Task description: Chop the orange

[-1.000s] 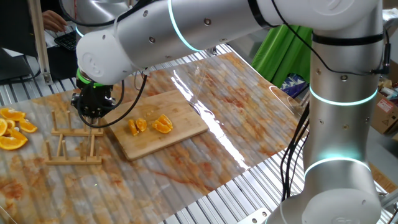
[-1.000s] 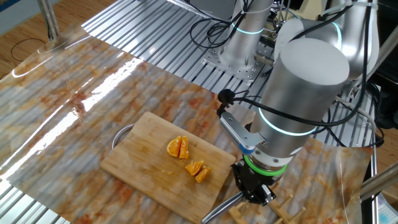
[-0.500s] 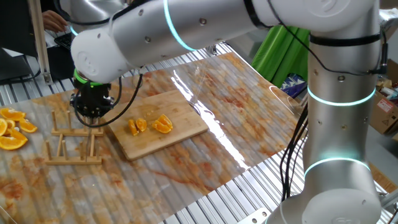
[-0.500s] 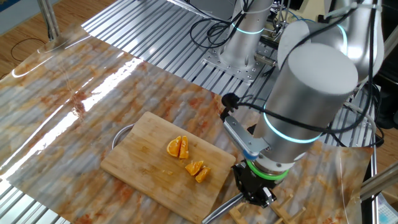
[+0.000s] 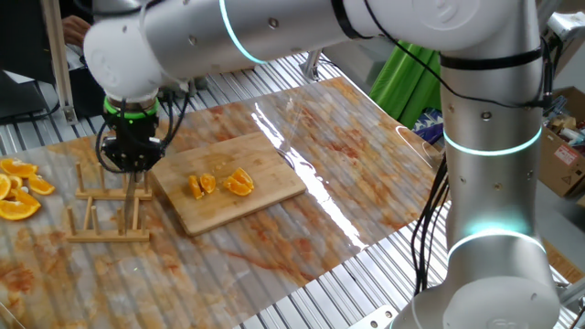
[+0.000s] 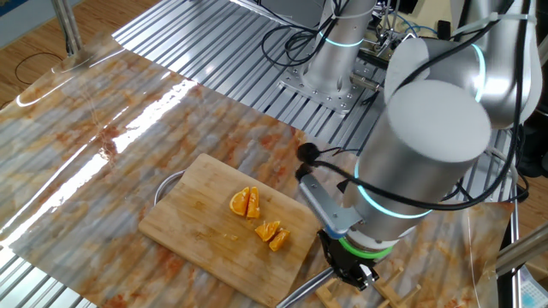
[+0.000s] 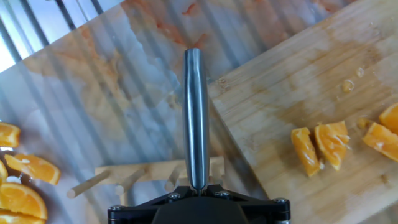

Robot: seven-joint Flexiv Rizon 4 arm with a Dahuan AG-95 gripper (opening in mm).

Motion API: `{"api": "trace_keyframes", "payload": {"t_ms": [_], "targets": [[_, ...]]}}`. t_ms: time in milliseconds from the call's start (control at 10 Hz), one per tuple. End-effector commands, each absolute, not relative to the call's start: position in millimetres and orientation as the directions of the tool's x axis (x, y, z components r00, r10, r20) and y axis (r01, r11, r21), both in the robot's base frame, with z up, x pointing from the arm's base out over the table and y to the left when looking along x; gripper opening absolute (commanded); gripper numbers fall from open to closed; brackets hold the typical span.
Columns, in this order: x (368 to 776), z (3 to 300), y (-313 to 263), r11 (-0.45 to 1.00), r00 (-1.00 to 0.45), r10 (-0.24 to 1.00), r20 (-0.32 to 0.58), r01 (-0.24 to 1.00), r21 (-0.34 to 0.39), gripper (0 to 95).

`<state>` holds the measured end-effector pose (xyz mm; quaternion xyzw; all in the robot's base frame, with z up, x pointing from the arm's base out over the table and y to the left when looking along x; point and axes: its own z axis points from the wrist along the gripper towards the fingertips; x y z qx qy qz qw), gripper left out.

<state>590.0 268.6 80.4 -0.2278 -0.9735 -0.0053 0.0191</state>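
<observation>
Ribbed metal tabletop runs under a marbled, orange-stained mat [image 5: 302, 174], and on the mat sits a wooden board [image 5: 233, 183] with the orange [image 5: 219, 184] on it, lying in a few small wedges near the board's middle. That reads to me as chopping largely done; the pieces sit apart in two little clusters.

Off the board's end stands a wooden rack [image 5: 105, 215] of dowels, and the gripper [image 5: 128, 164] hangs right over it, well clear of the fruit. It carries a knife [image 7: 194, 118], and I'd guess the rack is where that tool belongs, which would explain why the arm is parked there and not above the wedges.

From the hand view, the steel runs straight out from the fingers, edge-on, its tip over the mat beside the board's corner, dowels just below. The fingers seem clamped on its handle, though their tips are hidden under the housing. That view also catches the wedges [image 7: 323, 146] up close.

Only one fixed view takes in the heap of bigger slices [image 5: 18, 187] at the far edge. From the other side, the arm's bulk hides most of the rack, but a steel strip pokes out under the gripper [image 6: 349, 272].
</observation>
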Motion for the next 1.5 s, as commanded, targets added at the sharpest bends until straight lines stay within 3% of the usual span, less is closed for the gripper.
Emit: {"api": "trace_keyframes", "payload": {"t_ms": [100,700,1500], "targets": [[588.9,79.6,268.9,0.895,-0.895,0.445,0.028,0.445,0.005,0.0],[569.2,65.8,270.8,0.89,-0.89,0.455,0.01,0.455,0.016,0.0],[583.6,37.7,270.1,0.893,-0.892,0.45,-0.038,0.449,0.04,0.0]]}}
